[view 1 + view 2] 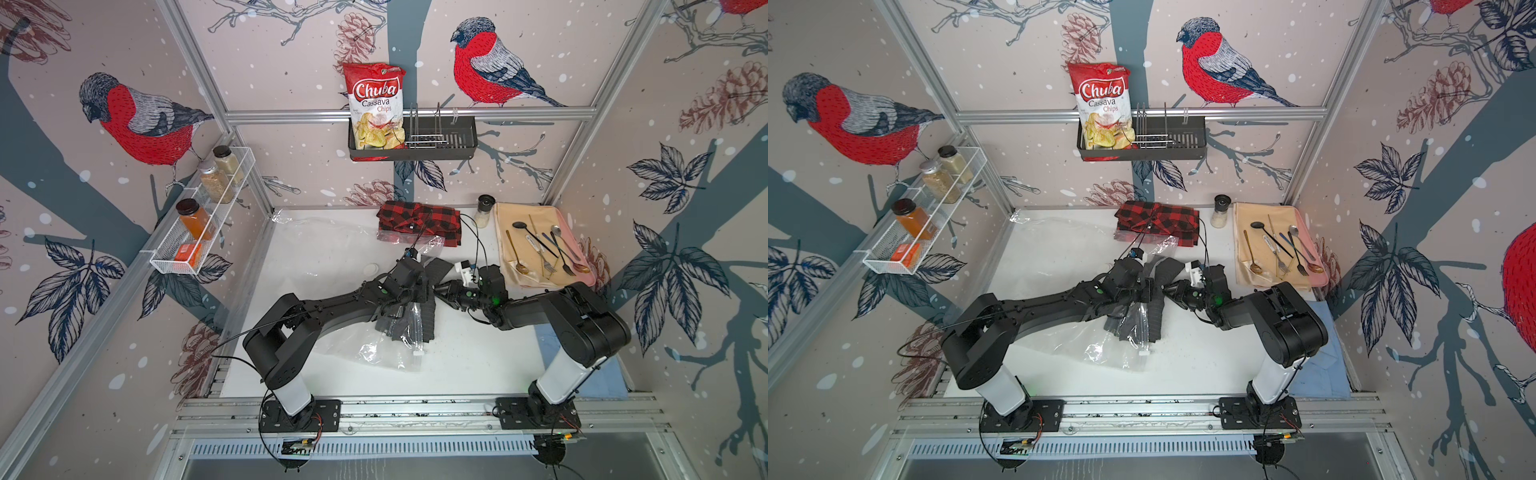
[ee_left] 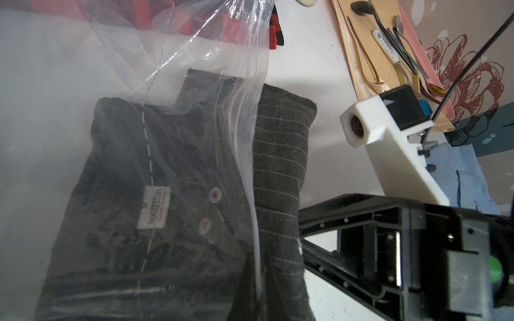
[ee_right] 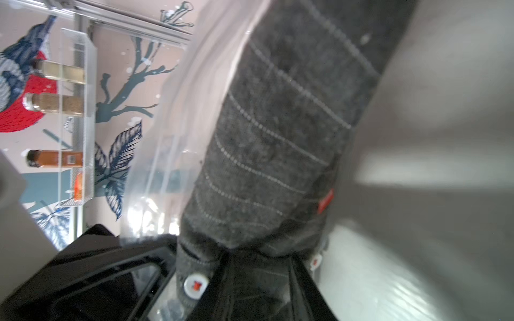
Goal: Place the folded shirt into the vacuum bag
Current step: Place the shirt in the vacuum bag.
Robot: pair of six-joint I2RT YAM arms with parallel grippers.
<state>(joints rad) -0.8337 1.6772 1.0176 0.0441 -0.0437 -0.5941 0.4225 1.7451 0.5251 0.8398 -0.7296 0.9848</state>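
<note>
**Grey shirt, part-bagged; both grippers engaged**

1. Left gripper [image 2: 251, 289]: jaws closed on the zip edge of the vacuum bag [image 1: 374, 349]. This is judged to lift the mouth so it gapes.
2. Right gripper [image 3: 256, 278]: jaws narrow, apparently pinching the buttoned edge of the folded shirt [image 2: 281, 144], probably to feed it in from the right.
3. Folded shirt: at table centre, between the two wrists. The collar and label lie under the plastic; a striped strip is outside the zip edge.
4. Vacuum bag: holds only that part of the shirt. The slider clip [image 1: 417, 354] is at its near end and the valve [image 1: 371, 269] to the left.
5. Plaid shirt [image 1: 419, 222]: far centre, its near edge under the bag's corner.
6. Mat [image 1: 536, 216], far right: carries spoons and forks.
7. Black basket [image 1: 465, 143], far wall: holds a chips bag [image 1: 376, 106] and a wire rack.
8. Wire shelf [image 1: 166, 259], left wall: holds spice jars.
</note>
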